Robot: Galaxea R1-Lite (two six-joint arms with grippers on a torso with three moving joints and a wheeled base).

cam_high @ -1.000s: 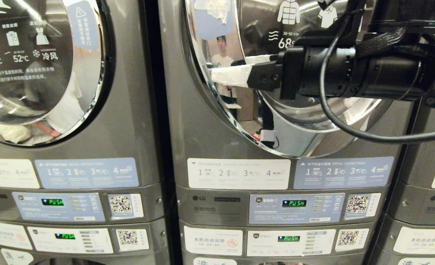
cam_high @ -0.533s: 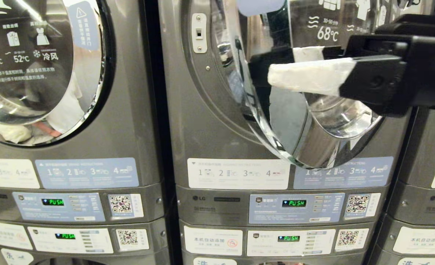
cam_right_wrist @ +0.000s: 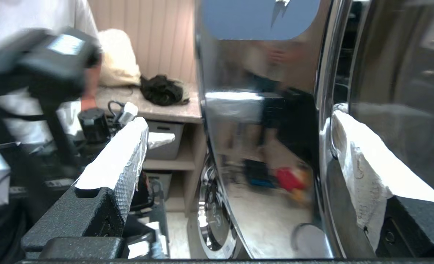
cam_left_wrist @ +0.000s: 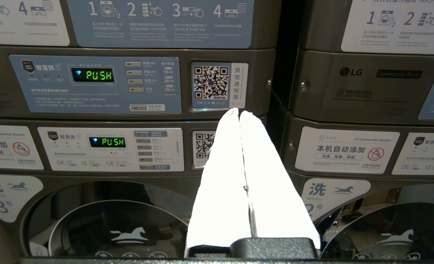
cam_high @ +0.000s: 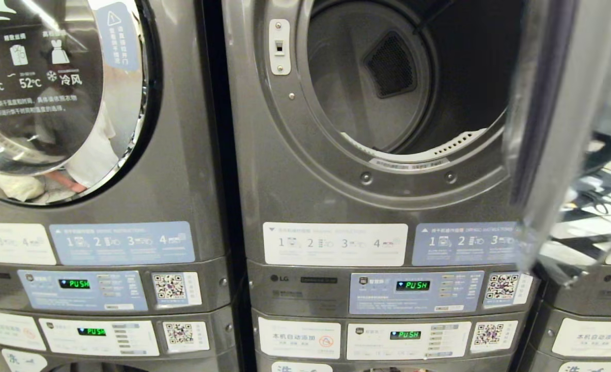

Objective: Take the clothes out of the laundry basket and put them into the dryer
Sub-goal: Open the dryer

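My right hand (cam_right_wrist: pixel 235 154) is spread wide, with the shiny round dryer door (cam_right_wrist: pixel 261 128) standing between its white padded fingers (cam_right_wrist: pixel 121 154). The big grey dryer (cam_high: pixel 377 206) is open and its dark drum (cam_high: pixel 403 77) looks empty. I cannot see the laundry basket or the clothes. Clothes are soft, light and floppy, I think, so I should grab a thick bunch in the middle. My left hand (cam_left_wrist: pixel 240 113) is pressed together, holding nothing, low by the washers. Behind the door, a person in a white shirt (cam_right_wrist: pixel 37 55) stands near a pale surface (cam_right_wrist: pixel 165 110) with a dark cloth heap (cam_right_wrist: pixel 163 90).

Right hand (cam_right_wrist: pixel 235 146) agape, left hand (cam_left_wrist: pixel 240 117) closed
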